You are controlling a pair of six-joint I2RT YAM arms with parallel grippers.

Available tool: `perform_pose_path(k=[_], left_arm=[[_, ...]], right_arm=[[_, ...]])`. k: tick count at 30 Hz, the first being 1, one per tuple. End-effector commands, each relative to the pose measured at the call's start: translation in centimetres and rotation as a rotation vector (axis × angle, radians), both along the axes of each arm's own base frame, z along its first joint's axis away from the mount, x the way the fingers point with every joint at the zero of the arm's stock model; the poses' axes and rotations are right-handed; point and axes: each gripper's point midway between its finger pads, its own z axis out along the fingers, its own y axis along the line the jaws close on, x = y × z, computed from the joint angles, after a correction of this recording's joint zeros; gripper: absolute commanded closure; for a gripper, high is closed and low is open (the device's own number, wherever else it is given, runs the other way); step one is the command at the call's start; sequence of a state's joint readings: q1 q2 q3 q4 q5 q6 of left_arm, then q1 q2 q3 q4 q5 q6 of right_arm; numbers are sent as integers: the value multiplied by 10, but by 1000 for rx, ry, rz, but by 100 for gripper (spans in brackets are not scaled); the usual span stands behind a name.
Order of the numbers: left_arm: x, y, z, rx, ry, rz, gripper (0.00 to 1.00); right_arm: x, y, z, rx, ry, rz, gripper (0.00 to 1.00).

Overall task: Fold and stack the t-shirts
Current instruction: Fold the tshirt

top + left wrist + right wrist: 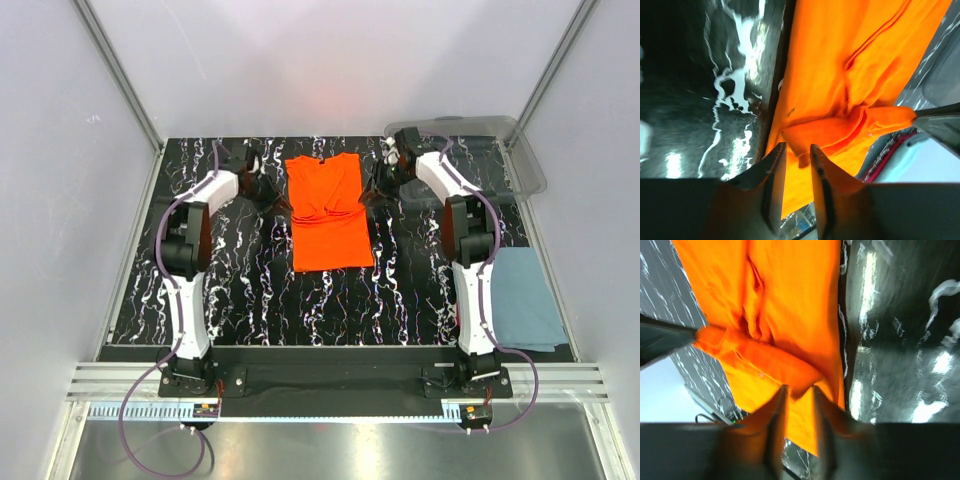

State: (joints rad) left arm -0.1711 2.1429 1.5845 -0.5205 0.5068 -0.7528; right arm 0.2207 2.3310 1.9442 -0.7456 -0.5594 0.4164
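The bright orange soft-cloth t-shirt [326, 212] lies flat in the middle of the far half of the black, white-veined table [260, 290]. It is narrowed to a long strip, with a bunched ridge running across its middle. It looks light and limp, likely to sag and crease unless it is lifted at two matching points. The side edges at that ridge, or the hem corners, seem best. The left gripper [797, 149] sits at its left edge and the right gripper [799, 390] at its right. Each is narrowly parted, with a nub of the ridge in the gap, seemingly loose. The muted blue-grey t-shirt [524, 298] rests at the near right, and a clear plastic bin [500, 140] stands at the far right.
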Motion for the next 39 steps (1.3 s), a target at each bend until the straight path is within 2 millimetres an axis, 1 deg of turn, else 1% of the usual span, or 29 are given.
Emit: perform_pose_path(k=[1,2,3,4,5,6,7,8,9,10,11,12,13,15,16,17,19,20,21,23,24,25,26,27,29,33,34,37,39], left_arm=[[37,27,72,135,-238,-4,68],[33,36,86,200,-281,-35,66],[28,40,113,237,-353,-39,64],[23,45,123,274,-387,-44,62],[14,44,128,282,-405,-64,60],[-2,41,116,282,-383,-105,59],[-18,27,131,241,-417,-151,60],[-26,20,130,227,-437,-174,60],[-46,15,110,214,-393,-196,60],[-60,0,114,177,-408,-227,61],[-62,-9,112,145,-421,-217,64],[-78,-21,95,130,-385,-241,65],[-83,-29,91,113,-378,-249,66],[-86,-42,80,88,-357,-248,65],[-89,-52,75,81,-347,-260,64],[-87,-58,68,60,-338,-250,63],[-83,-65,62,54,-336,-236,62],[-79,-67,54,54,-324,-221,61],[-77,-68,49,60,-311,-213,60],[-69,-69,41,75,-296,-187,60],[-66,-70,29,84,-273,-186,60],[-62,-71,24,86,-268,-187,60],[-57,-73,25,84,-276,-187,60],[-54,-73,19,85,-264,-189,60],[-47,-77,21,82,-286,-204,59],[-32,-68,11,91,-277,-186,59],[-29,-66,3,84,-256,-183,59],[-14,-58,7,38,-252,-143,59],[2,-54,8,46,-281,-138,58]], right_arm=[[33,-28,38,-72,-109,-1,56],[40,-41,44,-130,-139,-16,54],[49,-50,67,-166,-213,-7,53],[45,-56,75,-198,-216,-4,52],[45,-60,83,-216,-234,-11,53],[40,-58,104,-199,-263,-19,53],[31,-55,99,-183,-237,-18,53],[23,-47,102,-165,-230,-13,54],[4,-43,99,-166,-199,-15,54],[-1,-25,99,-161,-235,7,54],[-6,-21,96,-175,-244,-2,54],[-25,-16,88,-175,-208,-17,54],[-30,4,86,-166,-240,3,54],[-46,12,69,-215,-224,-24,53],[-50,12,61,-256,-221,-47,52],[-60,24,52,-277,-211,-32,52],[-68,27,32,-329,-182,-50,52],[-74,35,26,-340,-178,-35,51],[-75,37,14,-359,-169,-25,51],[-74,39,5,-401,-179,-19,51],[-70,39,-2,-419,-181,-16,51],[-68,39,-5,-426,-182,-15,50],[-66,40,-8,-433,-188,0,50],[-58,38,-12,-458,-199,-6,51],[-51,38,-14,-475,-213,-2,50],[-31,43,-18,-500,-258,34,50],[-26,44,-17,-506,-273,38,50],[-6,47,-17,-532,-317,54,50],[10,51,-16,-538,-350,60,49]])
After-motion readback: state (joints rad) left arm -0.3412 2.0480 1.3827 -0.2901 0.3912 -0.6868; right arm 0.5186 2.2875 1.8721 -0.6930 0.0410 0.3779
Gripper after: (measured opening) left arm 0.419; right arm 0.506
